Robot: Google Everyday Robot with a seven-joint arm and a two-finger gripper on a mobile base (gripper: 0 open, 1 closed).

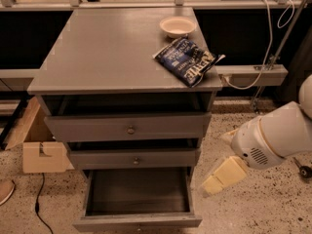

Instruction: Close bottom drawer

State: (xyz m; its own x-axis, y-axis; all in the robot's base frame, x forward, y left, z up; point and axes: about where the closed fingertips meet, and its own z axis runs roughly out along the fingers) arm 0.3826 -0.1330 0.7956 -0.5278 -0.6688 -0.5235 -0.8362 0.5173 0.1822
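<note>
The bottom drawer (137, 221) of the grey cabinet is pulled far out toward me. Its empty dark inside (139, 191) is open to view, and its plain grey front runs along the lower edge of the picture. My gripper (222, 177) is the cream-coloured end of the white arm (273, 138). It hangs low over the floor, just right of the drawer's right side and apart from it. It holds nothing that I can see.
The mid-sized drawer (135, 159) and the top drawer (129, 128) stand slightly out, each with a round knob. A white bowl (177, 26) and a blue snack bag (187, 61) lie on the cabinet top. A cardboard box (39, 147) and a cable (39, 204) are on the floor at left.
</note>
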